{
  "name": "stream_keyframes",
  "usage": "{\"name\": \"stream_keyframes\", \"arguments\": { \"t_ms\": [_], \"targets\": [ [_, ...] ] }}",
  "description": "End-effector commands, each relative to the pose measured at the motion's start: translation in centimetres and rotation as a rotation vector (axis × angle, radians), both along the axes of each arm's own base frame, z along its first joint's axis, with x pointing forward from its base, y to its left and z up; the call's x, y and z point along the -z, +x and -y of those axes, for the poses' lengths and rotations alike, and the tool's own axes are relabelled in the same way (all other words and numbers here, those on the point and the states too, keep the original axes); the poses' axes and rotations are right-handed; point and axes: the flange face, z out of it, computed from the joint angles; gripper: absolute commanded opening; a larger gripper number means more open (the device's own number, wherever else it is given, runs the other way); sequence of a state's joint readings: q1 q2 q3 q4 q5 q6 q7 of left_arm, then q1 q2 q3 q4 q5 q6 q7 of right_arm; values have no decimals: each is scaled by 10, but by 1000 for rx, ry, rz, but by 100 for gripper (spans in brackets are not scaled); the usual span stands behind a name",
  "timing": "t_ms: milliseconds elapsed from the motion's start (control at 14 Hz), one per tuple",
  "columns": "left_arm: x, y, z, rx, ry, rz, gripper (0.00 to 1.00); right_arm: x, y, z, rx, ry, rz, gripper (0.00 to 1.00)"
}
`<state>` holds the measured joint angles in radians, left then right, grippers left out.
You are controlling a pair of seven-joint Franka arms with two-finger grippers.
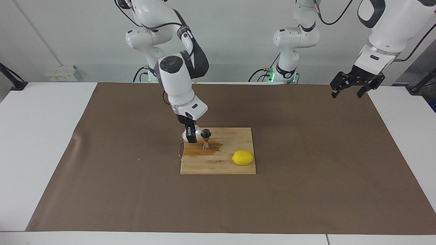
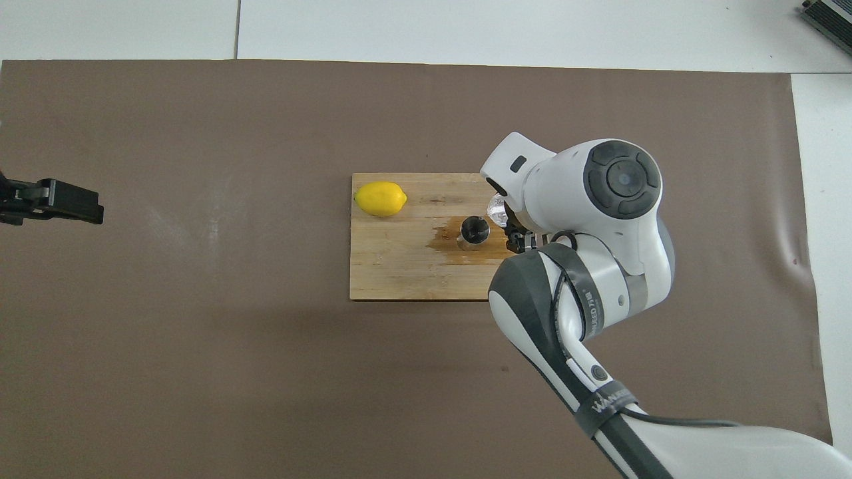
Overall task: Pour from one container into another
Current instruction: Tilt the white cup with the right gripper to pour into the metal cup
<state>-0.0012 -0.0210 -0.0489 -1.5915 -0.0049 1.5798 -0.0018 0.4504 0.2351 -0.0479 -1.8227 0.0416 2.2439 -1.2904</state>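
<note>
Pouring step: right gripper [image 1: 191,135], jaws clamped on the squat clear faceted glass cup [image 1: 189,131], holds it beside the hourglass steel jigger [image 1: 205,139] on the wooden cutting board [image 1: 218,166].
Next: tip the cup over the jigger's mouth, probably; left gripper [image 1: 351,89] waits, jaws open.

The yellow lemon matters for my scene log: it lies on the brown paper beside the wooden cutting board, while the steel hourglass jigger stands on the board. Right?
Not quite. The yellow lemon lies on the wooden cutting board itself, near its corner, as the facing view shows. The steel hourglass jigger does stand on the board.
</note>
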Motion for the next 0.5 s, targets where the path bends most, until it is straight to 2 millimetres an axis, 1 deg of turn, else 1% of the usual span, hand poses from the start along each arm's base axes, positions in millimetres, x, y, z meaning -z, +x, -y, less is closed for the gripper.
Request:
{"name": "stream_keyframes", "arguments": {
  "t_ms": [0,71,428],
  "targets": [
    [-1,-9,-3,5,-12,-5,100,3,-8,-9,-12,-31,36,43],
    [-1,-9,-3,5,-12,-5,100,4,-9,-12,-26,-42,45,43],
    [-1,-9,-3,5,-12,-5,100,13,-17,-9,-50,-67,73,43]
  ]
}}
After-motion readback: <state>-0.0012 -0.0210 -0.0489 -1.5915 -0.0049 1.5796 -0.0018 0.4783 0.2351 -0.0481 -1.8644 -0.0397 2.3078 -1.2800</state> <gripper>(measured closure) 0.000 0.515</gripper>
